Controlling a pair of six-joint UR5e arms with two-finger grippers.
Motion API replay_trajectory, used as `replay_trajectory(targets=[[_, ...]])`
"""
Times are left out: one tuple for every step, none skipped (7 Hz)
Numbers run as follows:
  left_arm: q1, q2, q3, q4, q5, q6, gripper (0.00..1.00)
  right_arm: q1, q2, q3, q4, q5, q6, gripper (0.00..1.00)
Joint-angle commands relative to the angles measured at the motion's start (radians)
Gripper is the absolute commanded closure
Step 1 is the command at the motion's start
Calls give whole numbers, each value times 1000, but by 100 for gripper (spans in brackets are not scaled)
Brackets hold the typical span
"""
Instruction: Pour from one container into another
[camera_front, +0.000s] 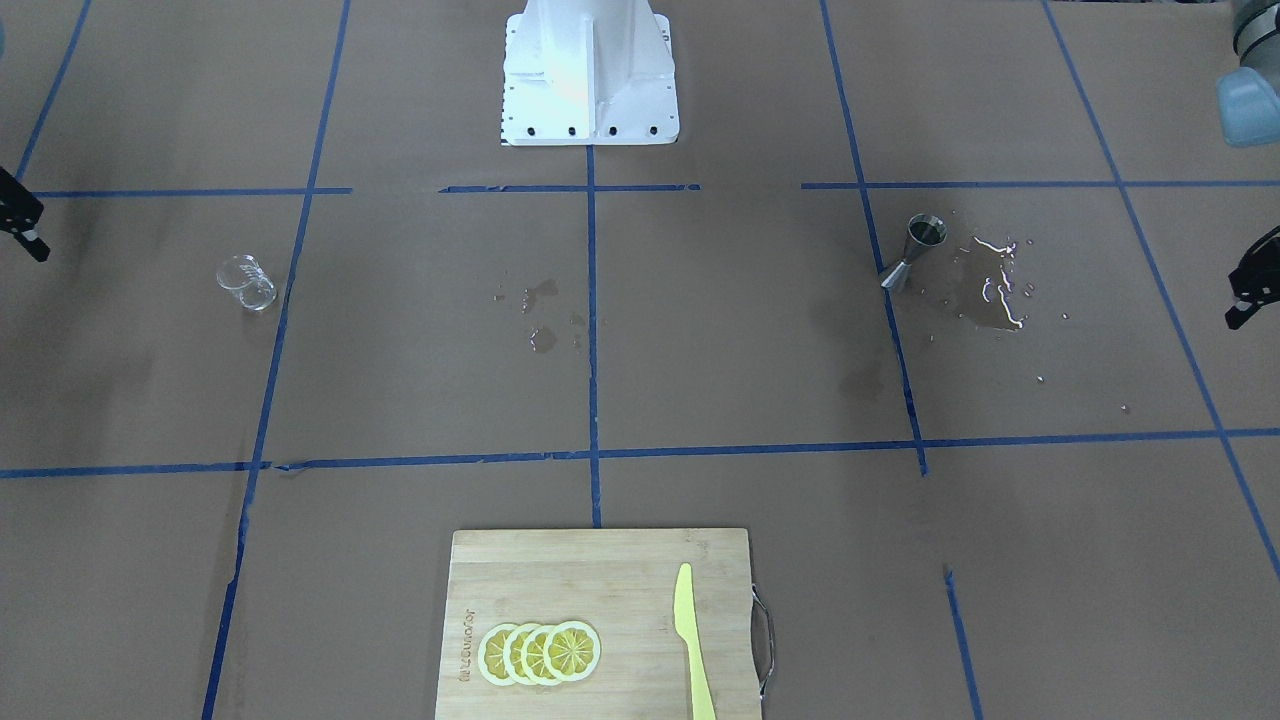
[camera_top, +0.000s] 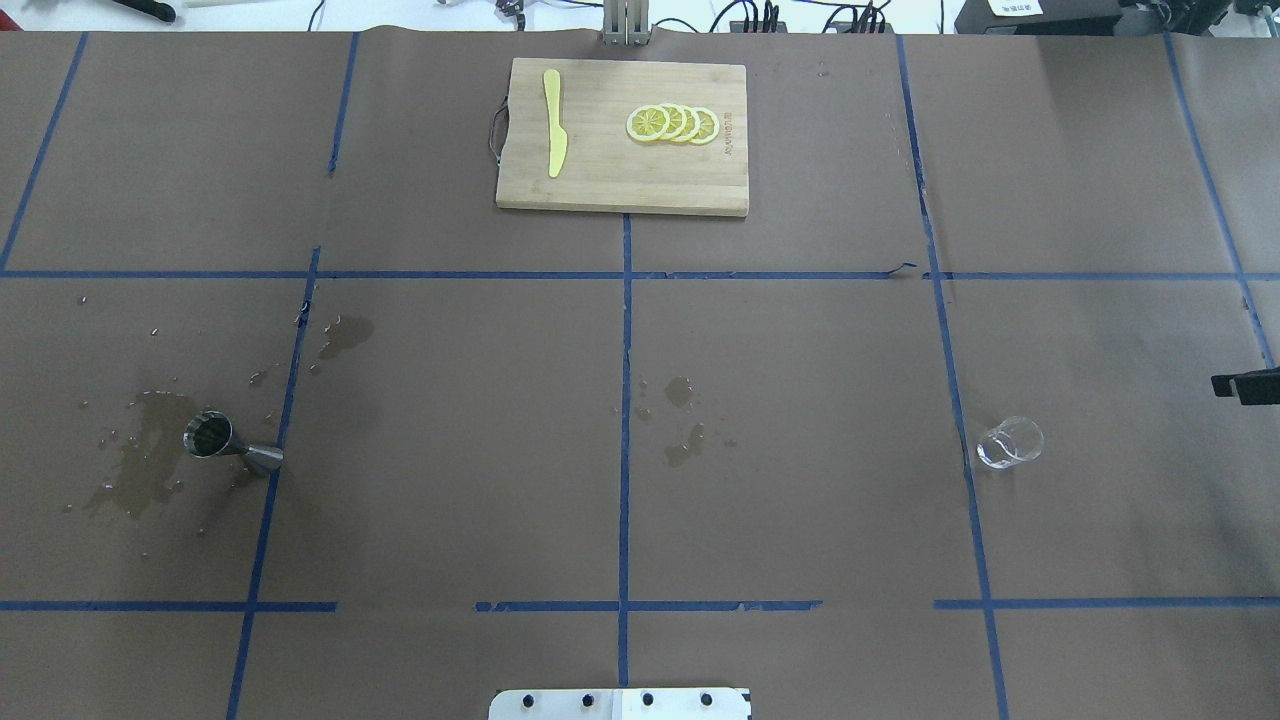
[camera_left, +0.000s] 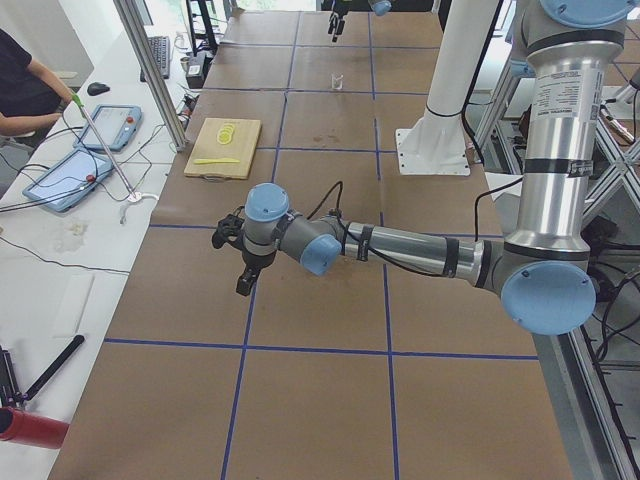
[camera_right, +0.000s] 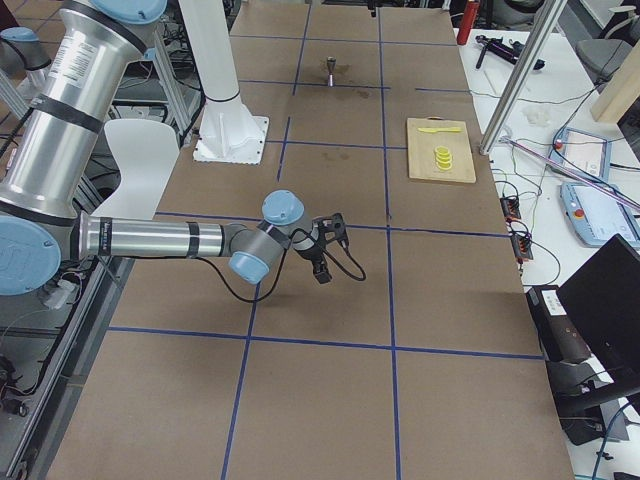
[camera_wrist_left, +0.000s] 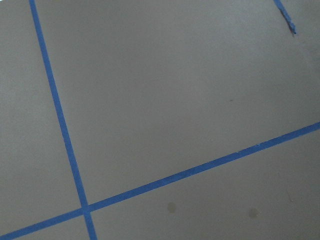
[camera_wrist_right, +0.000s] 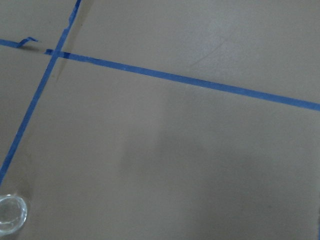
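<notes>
Small clear glass beaker-like cup (camera_top: 1010, 442) stands upright on the brown paper-covered table (camera_top: 800, 420) on the robot's right side, just beside a blue tape line; it looks empty, though the view is too coarse to be sure. Small grey stainless-steel hourglass jigger (camera_top: 232, 447) stands upright on the robot's left side, well apart from the cup, wide cup uppermost. A wet puddle (camera_front: 990, 290) lies just beside the jigger; smaller wet spots (camera_front: 540, 318) mark the table centre. Right gripper (camera_right: 321, 272) hangs above bare table outboard of the cup, not touching it; whether its jaws are spread or pressed together cannot be told. Left gripper (camera_left: 244, 280) hangs outboard of the jigger; jaw state likewise cannot be told. At the far edge a wooden cutting board (camera_top: 620, 185) carries lemon slices (camera_top: 672, 124) and a yellow plastic knife (camera_top: 553, 135).
</notes>
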Motion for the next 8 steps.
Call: replay_trajectory(targets=[[-128,-94,-6,320,-3,212,0,197,117,-2,-367,121,-309,0],[-133,-79,-9,348,-12,227,0,285,146,-4,-526,191,-451,0],[-132,-51,3,335,-56,230,0,337,146,2,-631,240,-540,0],[-120,-15,-14,321,-68,225,0,350,148,2,-702,263,-546,0],[-115,2,-12,324,-72,227,0,348,177,7,-754,270,-547,0],[-101,48,-5,316,-74,231,0,344,185,7,-764,268,-546,0],[-80,49,-17,266,-72,230,0,335,195,7,-794,270,-546,0],[-80,50,-20,204,-71,227,0,338,227,7,-851,271,-546,0]])
